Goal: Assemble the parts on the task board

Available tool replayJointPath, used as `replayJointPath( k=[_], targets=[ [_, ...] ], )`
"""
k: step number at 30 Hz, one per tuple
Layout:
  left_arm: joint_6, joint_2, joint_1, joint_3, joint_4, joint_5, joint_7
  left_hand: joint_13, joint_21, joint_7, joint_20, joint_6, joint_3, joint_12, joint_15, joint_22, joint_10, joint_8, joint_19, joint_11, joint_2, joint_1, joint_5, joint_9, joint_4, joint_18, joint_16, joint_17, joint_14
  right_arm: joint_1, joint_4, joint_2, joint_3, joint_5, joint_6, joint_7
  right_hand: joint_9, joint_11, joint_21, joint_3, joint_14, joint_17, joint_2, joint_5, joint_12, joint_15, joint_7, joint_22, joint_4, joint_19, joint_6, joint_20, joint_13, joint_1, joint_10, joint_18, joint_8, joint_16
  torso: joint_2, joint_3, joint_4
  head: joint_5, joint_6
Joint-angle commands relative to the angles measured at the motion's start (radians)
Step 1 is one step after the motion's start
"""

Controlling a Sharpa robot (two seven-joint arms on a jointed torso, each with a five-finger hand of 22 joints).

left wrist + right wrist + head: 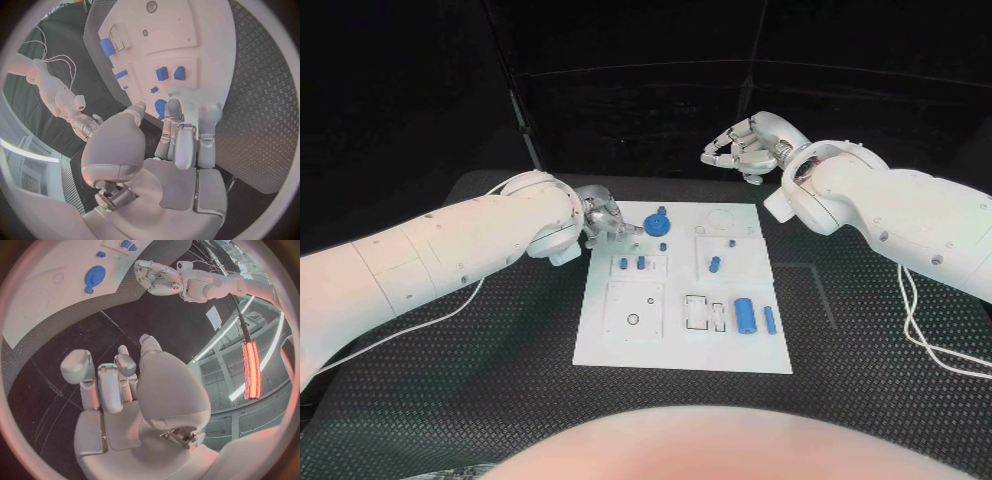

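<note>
The black counter (473,400) carries everything, with the white task board (678,345) laid flat at its middle so both arms can reach it from either side.

The left hand (603,218) sits at the board's far left corner, just beside the round blue part (658,220). In the left wrist view its fingers (177,131) point toward the board, close together but closed on nothing that I can see — probably lined up to take or press that round piece, though whether a fingertip touches it cannot be told.

The right hand (750,148) is raised beyond the board's far edge, well apart from it, fingers loosely curled and empty — likely parked so the left has room to work.

On the board, two long blue parts (754,316) lie side by side near the right edge beside an outlined slot, seemingly waiting to be seated. Smaller blue parts (632,264) lie nearer the middle, so most of the assembly looks undone.
</note>
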Motion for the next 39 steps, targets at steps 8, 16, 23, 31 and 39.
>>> replayJointPath(
  k=[8,16,23,31,39],
  targets=[
    [-0.184,0.092,0.005,-0.062,-0.099,-0.111,0.46,-0.292,-0.303,0.022,0.054,0.032,0.102,-0.352,0.058,-0.224,-0.113,-0.197,-0.101,0.055,-0.021,0.359,0.005,-0.167,-0.132,0.032,-0.515,-0.494,-0.266,0.001,-0.003,0.009,0.001,0.001,0.004,0.011,0.0,-0.004,-0.006,-0.006,0.053,0.052,0.008,0.005,0.003,-0.003,-0.001,-0.001,0.001,0.0,-0.001,-0.003,-0.002,0.0,0.001,0.019,0.004,0.0,0.003,-0.0016,-0.0045,-0.013,0.0],
    [-0.24,0.148,0.002,-0.1,-0.163,-0.293,0.544,-0.431,-0.332,0.017,0.048,0.091,0.076,-0.497,0.046,-0.271,-0.029,-0.325,-0.007,0.055,-0.041,0.351,0.003,-0.249,-0.148,0.03,-0.536,-0.561,-0.159,0.001,-0.004,0.012,0.001,0.002,0.006,0.012,0.0,-0.004,-0.006,-0.006,0.053,0.052,0.008,0.005,0.003,-0.003,-0.001,-0.001,0.001,0.0,-0.001,-0.003,-0.002,0.0,0.001,0.019,0.004,0.0,0.001,-0.0014,-0.0006,-0.021,0.0],
    [-0.203,0.183,-0.002,-0.11,-0.201,-0.396,0.532,-0.472,-0.282,0.009,0.034,0.119,0.02,-0.541,0.029,-0.249,-0.018,-0.372,0.101,0.045,-0.037,0.343,-0.055,-0.276,-0.151,0.028,-0.249,-0.321,0.0,0.001,-0.004,0.014,0.001,0.002,0.007,0.012,0.0,-0.004,-0.006,-0.006,0.053,0.052,0.008,0.005,0.003,-0.003,-0.001,-0.001,0.001,0.0,-0.001,-0.003,-0.002,0.0,0.001,0.019,0.004,0.0,0.002,-0.0015,-0.0027,-0.022,0.0],
    [-0.146,0.212,-0.011,-0.112,-0.239,-0.44,0.511,-0.493,0.021,0.008,0.02,0.164,-0.013,-0.569,0.019,0.002,0.015,-0.4,0.249,0.036,-0.019,0.353,-0.059,-0.291,-0.153,-0.018,0.023,-0.046,0.104,0.001,-0.002,0.014,0.001,0.002,0.008,0.011,0.0,-0.004,-0.006,-0.007,0.053,0.053,0.009,0.005,0.004,-0.003,-0.001,0.0,0.001,0.001,-0.002,-0.003,-0.001,0.0,0.002,0.019,0.004,0.0,0.002,-0.0011,-0.0024,-0.024,0.0],
    [-0.118,0.232,-0.021,-0.113,-0.277,-0.453,0.503,-0.494,0.087,0.005,0.019,0.183,-0.013,-0.578,0.018,0.061,0.039,-0.407,0.274,0.034,-0.008,0.363,-0.059,-0.295,-0.155,-0.028,0.051,-0.023,0.115,0.001,-0.002,0.016,0.001,0.002,0.009,0.011,0.0,-0.004,-0.006,-0.007,0.053,0.053,0.009,0.005,0.004,-0.003,-0.001,0.0,0.001,0.001,-0.002,-0.003,-0.001,0.0,0.002,0.019,0.004,0.0,0.002,-0.0007,-0.0019,-0.027,0.0]
  ],
)
